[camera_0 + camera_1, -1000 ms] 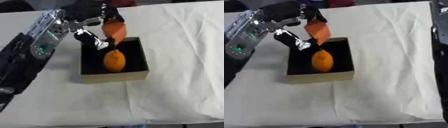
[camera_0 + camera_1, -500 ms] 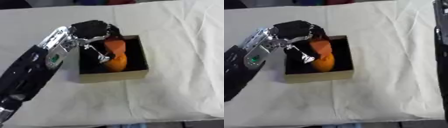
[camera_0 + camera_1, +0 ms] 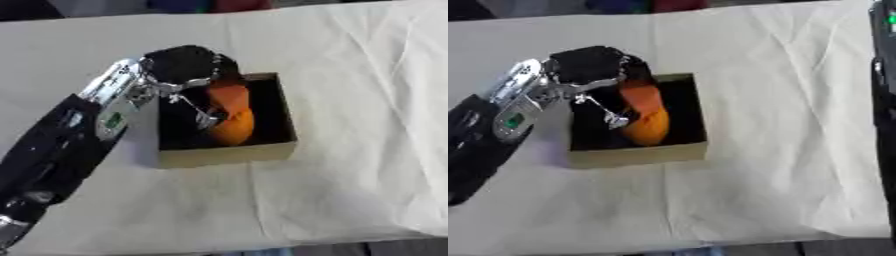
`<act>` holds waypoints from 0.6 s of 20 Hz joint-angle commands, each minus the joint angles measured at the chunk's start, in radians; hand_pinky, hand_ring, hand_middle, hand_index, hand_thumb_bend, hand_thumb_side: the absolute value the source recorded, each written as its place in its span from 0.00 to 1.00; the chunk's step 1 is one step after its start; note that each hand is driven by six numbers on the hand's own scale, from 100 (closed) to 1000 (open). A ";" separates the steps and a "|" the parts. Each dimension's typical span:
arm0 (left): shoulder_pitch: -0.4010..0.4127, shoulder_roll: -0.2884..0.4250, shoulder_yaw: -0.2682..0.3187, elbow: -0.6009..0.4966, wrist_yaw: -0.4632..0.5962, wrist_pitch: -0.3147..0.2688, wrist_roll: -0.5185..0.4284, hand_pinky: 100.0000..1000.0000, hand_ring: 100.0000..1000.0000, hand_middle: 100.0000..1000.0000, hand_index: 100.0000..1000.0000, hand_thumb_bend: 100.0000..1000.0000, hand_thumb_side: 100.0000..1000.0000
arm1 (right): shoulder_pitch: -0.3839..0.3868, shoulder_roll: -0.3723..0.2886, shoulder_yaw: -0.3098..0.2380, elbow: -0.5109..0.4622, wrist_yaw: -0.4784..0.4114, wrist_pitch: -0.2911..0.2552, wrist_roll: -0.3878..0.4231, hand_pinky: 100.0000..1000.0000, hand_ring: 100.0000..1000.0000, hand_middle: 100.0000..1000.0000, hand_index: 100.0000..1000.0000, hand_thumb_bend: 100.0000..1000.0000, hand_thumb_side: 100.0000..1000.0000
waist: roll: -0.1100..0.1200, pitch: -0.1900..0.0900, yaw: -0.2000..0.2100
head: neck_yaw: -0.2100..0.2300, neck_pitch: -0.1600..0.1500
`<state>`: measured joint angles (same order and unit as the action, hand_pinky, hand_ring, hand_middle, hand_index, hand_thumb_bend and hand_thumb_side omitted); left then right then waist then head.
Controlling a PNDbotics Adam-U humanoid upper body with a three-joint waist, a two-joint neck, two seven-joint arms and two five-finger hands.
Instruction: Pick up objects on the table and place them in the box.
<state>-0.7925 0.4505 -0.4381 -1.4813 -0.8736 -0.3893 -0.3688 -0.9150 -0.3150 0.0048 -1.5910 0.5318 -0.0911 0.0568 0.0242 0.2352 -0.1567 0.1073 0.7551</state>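
Orange objects occupy the box (image 3: 226,154), which sits on the cloth-covered worktop (image 3: 350,90) slightly left of centre. The box is rectangular, with tan cardboard walls and a dark interior. Two orange items are visible inside it: a rounded yellow-orange object (image 3: 234,128) lying on the box floor toward the near side, and a deeper red-orange object (image 3: 227,96) positioned above and behind it, touching it.

Left hand (image 3: 185,67): located over the far-left part of the box, entering from the lower-left corner of the view along a black and silver forearm. The hand is black, and its fingers are curled around the upper end of the red-orange object, holding it upright inside the box opening. A silver finger segment (image 3: 206,120) extends down into the box just beside the yellow-orange object; whether it touches that object cannot be determined.

Right hand: not identifiable in either view. A dark vertical structure (image 3: 883,75) runs along the right edge of the right eye view; its nature cannot be determined.

Worktop covering: a cream cloth with shallow creases, most visible on the right side. Dark and coloured shapes appear beyond the far edge of the worktop, but they cannot be identified.
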 commanded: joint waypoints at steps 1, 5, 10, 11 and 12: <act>-0.011 0.031 0.014 -0.050 -0.012 -0.003 -0.016 0.63 0.56 0.65 0.76 0.00 0.37 | -0.015 -0.022 -0.010 -0.022 -0.004 0.003 0.000 0.78 0.61 0.60 0.67 0.01 0.76 | -0.001 -0.025 0.001 | 0.002 -0.008; -0.007 0.043 0.015 -0.068 -0.040 -0.042 -0.129 0.73 0.74 0.78 0.89 0.25 0.68 | -0.014 -0.021 -0.010 -0.023 -0.003 0.003 0.001 0.78 0.61 0.60 0.66 0.01 0.76 | -0.003 -0.027 0.003 | 0.006 -0.009; 0.001 0.056 0.036 -0.111 -0.103 -0.017 -0.131 0.75 0.78 0.80 0.90 0.55 0.79 | -0.013 -0.022 -0.010 -0.021 0.000 0.002 0.004 0.78 0.61 0.60 0.66 0.00 0.76 | -0.003 -0.028 0.006 | 0.004 -0.010; 0.002 0.058 0.039 -0.116 -0.117 -0.011 -0.124 0.75 0.78 0.79 0.90 0.56 0.78 | -0.013 -0.022 -0.010 -0.021 0.000 0.002 0.004 0.78 0.61 0.60 0.66 0.00 0.76 | -0.004 -0.029 0.006 | 0.004 -0.011; 0.003 0.059 0.040 -0.119 -0.129 -0.005 -0.117 0.75 0.78 0.80 0.90 0.57 0.77 | -0.013 -0.022 -0.010 -0.021 0.000 0.002 0.004 0.78 0.61 0.60 0.66 0.00 0.76 | -0.004 -0.029 0.006 | 0.004 -0.013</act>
<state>-0.7776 0.4851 -0.4156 -1.5758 -0.9856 -0.4039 -0.4911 -0.9140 -0.3150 0.0022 -1.5916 0.5319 -0.0879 0.0604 0.0231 0.2290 -0.1516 0.1113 0.7543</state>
